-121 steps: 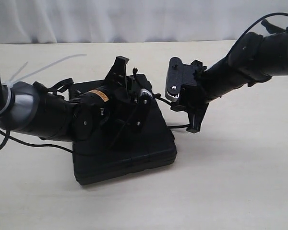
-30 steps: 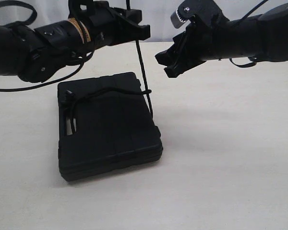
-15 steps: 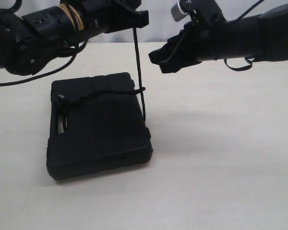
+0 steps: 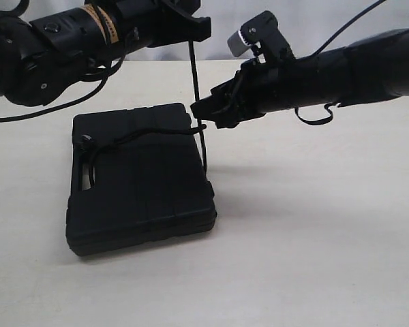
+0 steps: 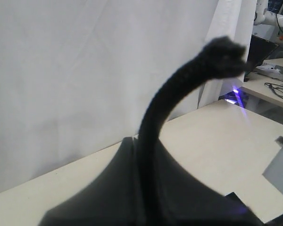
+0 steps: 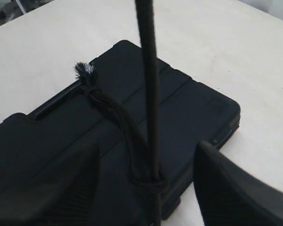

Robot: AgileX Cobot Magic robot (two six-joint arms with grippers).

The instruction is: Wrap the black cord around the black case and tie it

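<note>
Black case (image 4: 143,184) lies flat on the surface (image 4: 313,238), lid up, handle end toward the left arm's side. Black cord (image 4: 194,75) runs across the lid from a frayed end (image 6: 84,69) to a crossing (image 4: 203,127) at the case's right edge. From there one strand climbs straight and taut to the left tool (image 4: 191,26). Left tool is clamped on the cord; the wrist view shows the cord's tip curling out past its closed fingers. Right tool (image 4: 203,112) has its fingers apart, one on either side of the taut strand, low down near the crossing; no contact that I can make out. Cord looks soft and braided, so it should grip well but go limp once tension drops. The best hold is likely on the tight strand just above the crossing. Case is rigid, and judging by its flat build it may slide or tip if the pull goes sideways. The two tools sit close together over the case's right edge, so room there is tight. Open surface lies to the right and front.
</note>
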